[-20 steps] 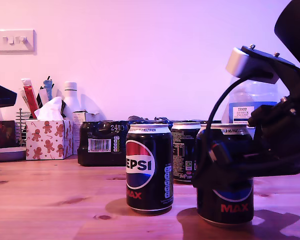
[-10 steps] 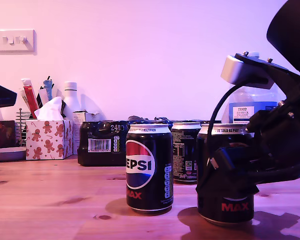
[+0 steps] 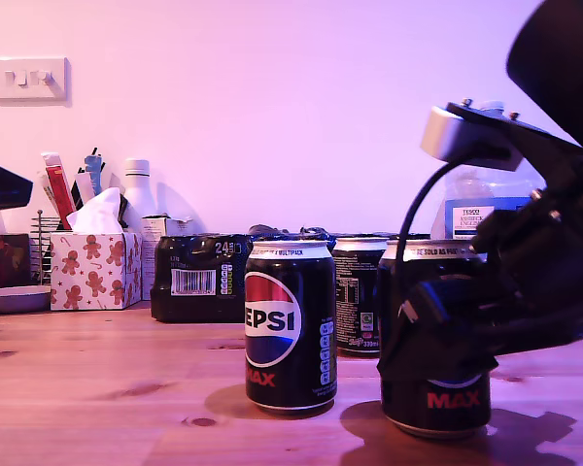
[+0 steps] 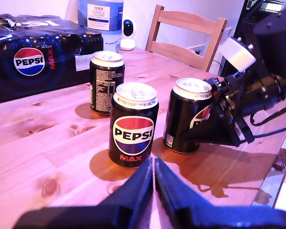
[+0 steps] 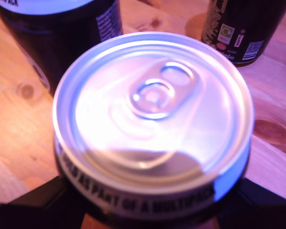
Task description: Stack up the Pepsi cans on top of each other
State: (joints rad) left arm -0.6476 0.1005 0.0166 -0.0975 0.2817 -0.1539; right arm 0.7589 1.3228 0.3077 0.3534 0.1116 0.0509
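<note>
One Pepsi can [image 3: 435, 388] is clamped at mid-body by my second gripper [image 3: 423, 325], standing on the table [image 3: 97, 388]. Two more cans [image 3: 291, 325] stand beside it. My first gripper [image 4: 153, 179] is seen with jaws closed, empty.

Black Pepsi cans [image 3: 291, 327], red-white-blue logos, silver rims.

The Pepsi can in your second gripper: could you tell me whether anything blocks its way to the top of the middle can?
Nothing visible does. The gripped can stands on the table beside the middle can, whose lid is bare, with open air above it.
</note>
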